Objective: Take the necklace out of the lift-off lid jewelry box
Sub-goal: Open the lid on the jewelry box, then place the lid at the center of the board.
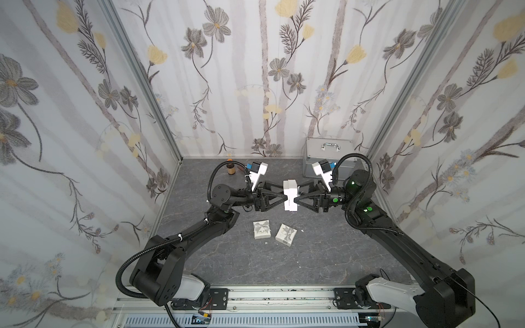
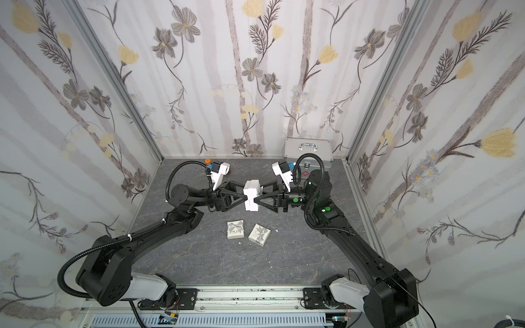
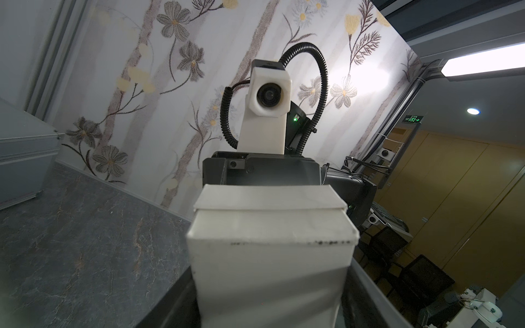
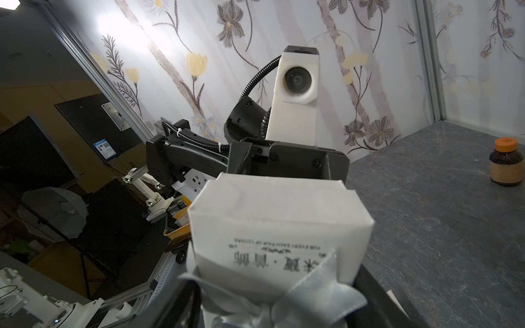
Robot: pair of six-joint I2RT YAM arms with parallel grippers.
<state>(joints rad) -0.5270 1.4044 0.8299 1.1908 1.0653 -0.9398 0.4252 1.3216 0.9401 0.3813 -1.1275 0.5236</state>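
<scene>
While both arms reach inward from opposite sides, the jewelry box (image 1: pixel 290 187) hangs between them, clear of the table (image 1: pixel 255 264) and turned on edge. The left gripper (image 1: pixel 284 195) takes the plain base side and the right gripper (image 1: pixel 296 196) takes the lid side; both top views show the two tools nose to nose with only the box between them. On the left wrist view, a dark finger (image 3: pixel 366 286) lies against one flank of the base and its partner against the opposite flank, so the jaws are clamped on the box. On the right wrist view, the jaws are likewise clamped on the box, with one finger (image 4: pixel 377 292) against the lid wall. The lid face carries printed lettering (image 4: pixel 272 255) and a silver ribbon bow (image 4: pixel 298 298), both facing the right wrist camera. The lid is seated over the base, its wider rim visible beyond the base on the left wrist view. The necklace cannot be seen in any view; the closed box hides its interior. Two further small white boxes (image 1: pixel 261 230) (image 1: pixel 286 234) lie flat on the table, side by side but apart, nearer the robot's base than the held box. A silver metal case (image 1: pixel 329 154) with a handle stands at the far right corner of the table against the back wall. A brown bottle with an orange cap (image 4: pixel 507 163) stands upright near the back wall, on the left arm's side.
</scene>
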